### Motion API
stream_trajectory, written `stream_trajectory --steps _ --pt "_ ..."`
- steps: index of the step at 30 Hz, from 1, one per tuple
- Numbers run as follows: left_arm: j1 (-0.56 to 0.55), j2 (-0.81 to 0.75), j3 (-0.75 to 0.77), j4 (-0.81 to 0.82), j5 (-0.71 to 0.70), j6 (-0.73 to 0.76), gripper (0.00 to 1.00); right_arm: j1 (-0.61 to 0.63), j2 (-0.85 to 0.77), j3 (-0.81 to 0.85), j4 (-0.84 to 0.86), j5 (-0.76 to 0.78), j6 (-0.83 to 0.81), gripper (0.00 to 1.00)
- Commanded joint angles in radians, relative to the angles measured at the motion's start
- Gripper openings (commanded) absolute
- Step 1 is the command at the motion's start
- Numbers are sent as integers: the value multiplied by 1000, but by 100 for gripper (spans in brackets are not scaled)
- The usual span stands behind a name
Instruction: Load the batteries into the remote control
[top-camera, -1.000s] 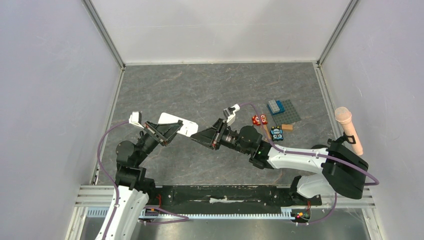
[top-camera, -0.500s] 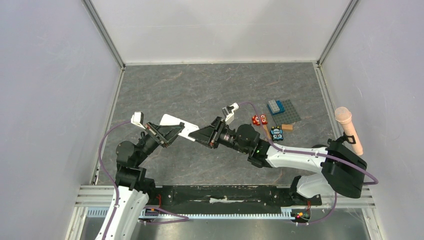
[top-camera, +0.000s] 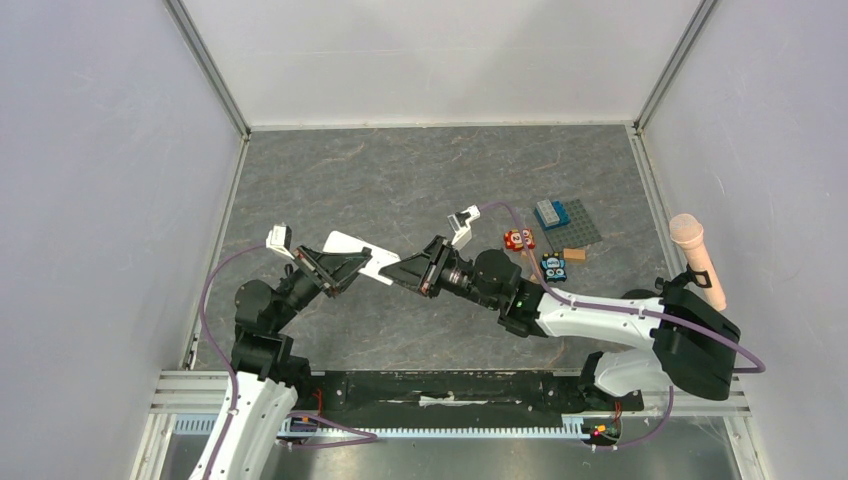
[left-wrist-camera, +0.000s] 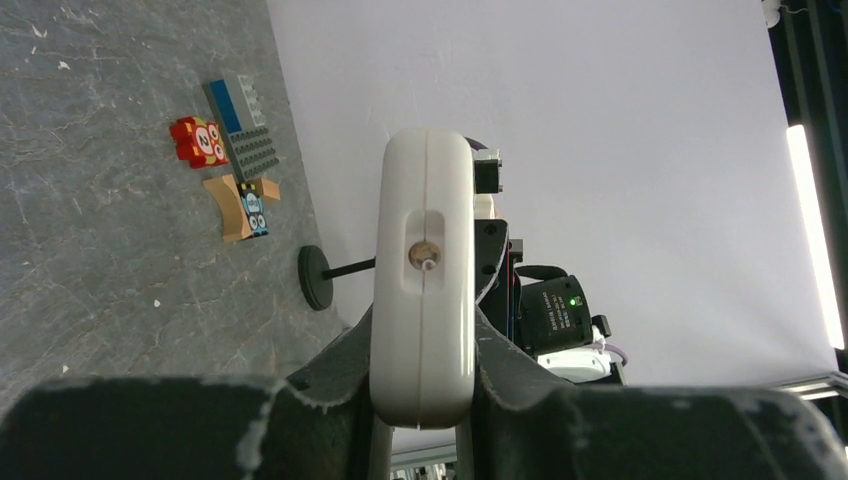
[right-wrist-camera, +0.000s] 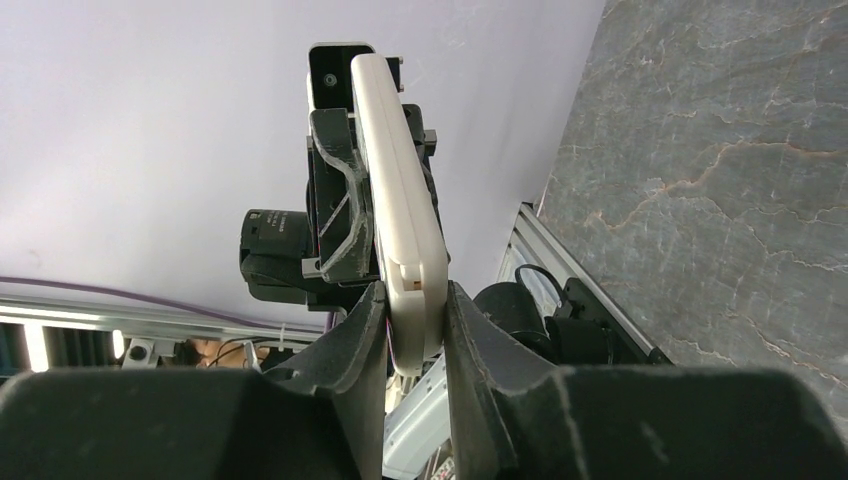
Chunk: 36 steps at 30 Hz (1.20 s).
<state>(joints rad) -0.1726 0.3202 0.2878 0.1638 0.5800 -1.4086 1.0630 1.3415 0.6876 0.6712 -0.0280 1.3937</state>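
Note:
The remote control (top-camera: 356, 252) is a flat white bar held in the air between my two arms, edge-on in both wrist views. My left gripper (top-camera: 343, 268) is shut on the middle of it; in the left wrist view the remote (left-wrist-camera: 424, 270) stands up between the left gripper's (left-wrist-camera: 423, 375) fingers. My right gripper (top-camera: 397, 272) is shut on one end; in the right wrist view the remote (right-wrist-camera: 398, 215) runs away from the right gripper (right-wrist-camera: 415, 330), with both pads against its sides. The batteries are out of view.
At the right of the table lie a small red block with white circles (top-camera: 518, 239), a grey studded plate with a blue brick (top-camera: 565, 218), a small blue block (top-camera: 554, 266) and a brown piece (top-camera: 574, 254). A pink microphone (top-camera: 695, 255) stands at the right edge.
My left gripper has shifted slightly to the right with the remote, toward the right gripper. The right arm has barely moved.

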Motion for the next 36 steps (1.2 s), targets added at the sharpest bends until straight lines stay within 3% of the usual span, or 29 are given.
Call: stream_trajectory --steps 1,14,21,36 --pt "-5 -12 44 52 56 -61 2 -18 -28 -33 -22 122 -64 16" --pt "-5 -18 44 40 25 -78 2 -18 -67 -116 87 131 -61 27" --pt "-5 -18 42 43 20 -81 2 -19 -55 -115 125 127 -53 28" --pt "-5 -11 42 55 27 -97 2 -11 -2 -94 159 124 -5 12"
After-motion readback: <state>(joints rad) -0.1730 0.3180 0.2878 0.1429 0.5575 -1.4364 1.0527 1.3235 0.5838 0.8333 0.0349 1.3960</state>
